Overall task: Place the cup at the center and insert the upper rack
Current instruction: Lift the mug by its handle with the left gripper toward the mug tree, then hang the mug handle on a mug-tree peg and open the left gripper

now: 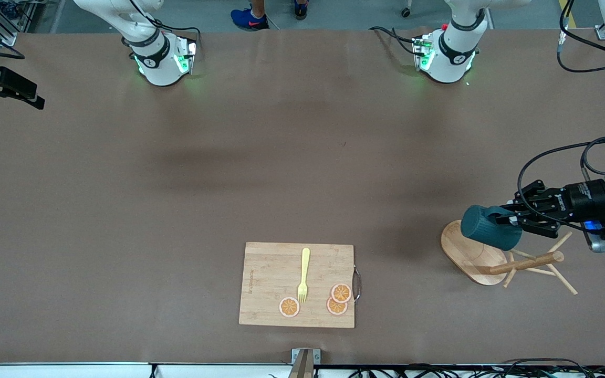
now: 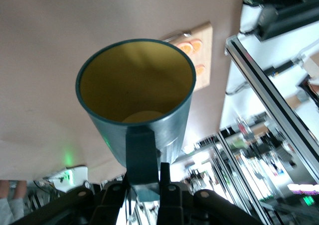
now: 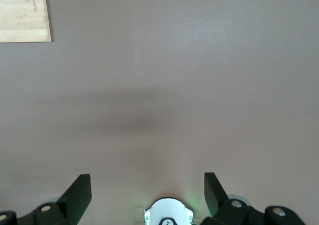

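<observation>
In left gripper [image 1: 512, 220]: cup [image 1: 489, 227].

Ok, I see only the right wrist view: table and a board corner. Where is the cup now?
Observer: The left gripper holds the cup by its handle, over the base of the upper rack.
Operator: Does the rack stand?
Observer: No, the upper rack lies on its side, toward the left arm's end of the table.
Operator: Anything on the board?
Observer: A yellow fork and three orange slices lie on the cutting board.
</observation>
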Tool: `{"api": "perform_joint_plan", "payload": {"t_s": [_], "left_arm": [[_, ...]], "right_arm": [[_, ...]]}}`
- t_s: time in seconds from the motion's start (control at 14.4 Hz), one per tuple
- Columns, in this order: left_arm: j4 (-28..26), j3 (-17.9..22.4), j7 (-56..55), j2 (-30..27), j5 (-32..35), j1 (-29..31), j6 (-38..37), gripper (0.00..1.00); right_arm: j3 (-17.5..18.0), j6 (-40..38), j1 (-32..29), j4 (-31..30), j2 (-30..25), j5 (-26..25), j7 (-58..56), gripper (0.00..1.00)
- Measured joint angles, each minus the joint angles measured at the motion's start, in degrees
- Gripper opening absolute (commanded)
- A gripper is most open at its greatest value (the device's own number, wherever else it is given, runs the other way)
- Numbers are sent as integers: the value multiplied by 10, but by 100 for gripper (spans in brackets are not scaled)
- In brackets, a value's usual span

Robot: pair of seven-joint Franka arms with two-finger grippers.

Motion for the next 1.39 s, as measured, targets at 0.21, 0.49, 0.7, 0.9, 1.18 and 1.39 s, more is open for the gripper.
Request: {"api": "perform_joint_plan", "payload": {"t_s": [0.21, 0.49, 0.7, 0.9, 1.18, 1.39], "left_arm": [[0, -1, 27, 22, -19, 12, -5, 1], [1, -1, 65, 34, -21, 25, -5, 1], [2, -1, 108, 47, -32, 38, -5, 1], [2, -2, 145, 57, -65, 59, -15, 1], [2, -2, 184, 80, -97, 83, -39, 2], [3, -2, 222, 97, -112, 89, -39, 2]], "right_arm": [[1, 0, 1, -1, 0, 2, 0, 100], [5, 3, 13, -1, 0, 3, 0, 100], [4, 3, 13, -1, 0, 3, 0, 100], [2, 6, 13, -7, -1, 3, 0, 100], [1, 15, 13, -25, -10, 3, 0, 100], [0, 20, 12, -30, -13, 3, 0, 100]]}}
